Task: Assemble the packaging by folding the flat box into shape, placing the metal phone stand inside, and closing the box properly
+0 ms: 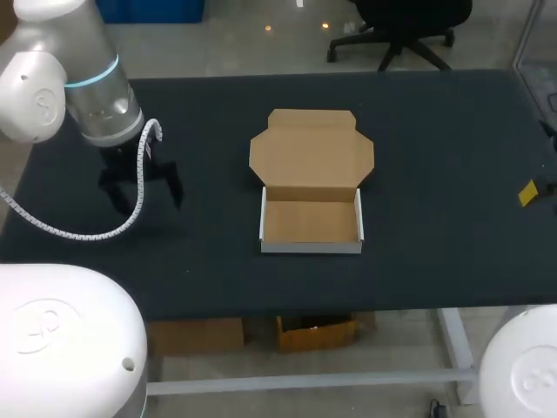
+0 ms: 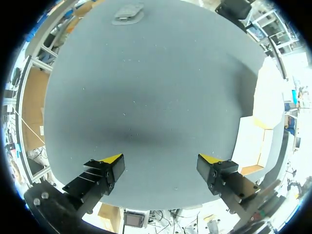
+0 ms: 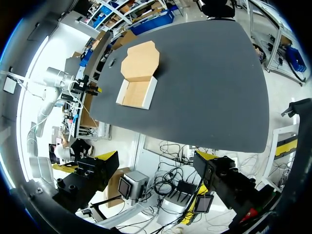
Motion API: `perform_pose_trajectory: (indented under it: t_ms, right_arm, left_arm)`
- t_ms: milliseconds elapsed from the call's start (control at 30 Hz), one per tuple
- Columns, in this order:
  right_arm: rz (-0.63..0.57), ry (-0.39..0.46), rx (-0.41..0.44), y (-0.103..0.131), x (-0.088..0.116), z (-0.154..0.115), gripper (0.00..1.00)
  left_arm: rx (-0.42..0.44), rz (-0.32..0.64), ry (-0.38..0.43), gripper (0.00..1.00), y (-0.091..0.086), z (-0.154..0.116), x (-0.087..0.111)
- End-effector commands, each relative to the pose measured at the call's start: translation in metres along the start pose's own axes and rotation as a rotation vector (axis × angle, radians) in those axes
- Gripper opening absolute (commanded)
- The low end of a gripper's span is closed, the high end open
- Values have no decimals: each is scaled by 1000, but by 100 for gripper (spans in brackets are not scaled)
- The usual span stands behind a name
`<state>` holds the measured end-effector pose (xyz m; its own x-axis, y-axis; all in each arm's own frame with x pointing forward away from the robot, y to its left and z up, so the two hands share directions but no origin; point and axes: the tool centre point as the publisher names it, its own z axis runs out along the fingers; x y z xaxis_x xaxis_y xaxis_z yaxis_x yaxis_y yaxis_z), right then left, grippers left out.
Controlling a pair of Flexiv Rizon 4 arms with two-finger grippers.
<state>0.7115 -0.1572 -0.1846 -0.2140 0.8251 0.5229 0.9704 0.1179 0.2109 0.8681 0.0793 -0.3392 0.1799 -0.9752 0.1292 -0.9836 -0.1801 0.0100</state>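
The cardboard box (image 1: 311, 222) stands folded into shape at the table's middle, its lid (image 1: 312, 152) laid open toward the far side and nothing inside it. My left gripper (image 1: 139, 187) hangs open over bare table well left of the box. In the left wrist view the open left gripper (image 2: 161, 161) holds nothing, the box (image 2: 253, 141) lies off to one side, and a small grey metal piece (image 2: 128, 13), seemingly the phone stand, lies far ahead. My right gripper (image 3: 158, 158) is open and empty, out past the table's edge, with the box (image 3: 138, 92) far ahead.
The black table (image 1: 435, 174) carries only the box in the head view; my left arm (image 1: 96, 96) hides the far-left corner. One yellow fingertip (image 1: 527, 192) of my right gripper shows at the right edge.
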Motion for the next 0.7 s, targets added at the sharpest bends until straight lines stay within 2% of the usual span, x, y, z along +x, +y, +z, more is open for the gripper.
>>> perform_pose_trajectory:
  t_ms: [33,267,433,700]
  right_arm:
    - [0,0,1,-1,1,-1,100]
    - [0,0,1,-1,1,-1,100]
    - [0,0,1,-1,1,-1,100]
    - [0,0,1,-1,1,-1,100]
  left_arm:
    - [-1,0,-2,100,0,0,0]
    - [-1,0,-2,100,0,0,0]
    - [6,-9,-7,100,-19,11,-4]
    - [34,20,-32,100,-36,16,-15]
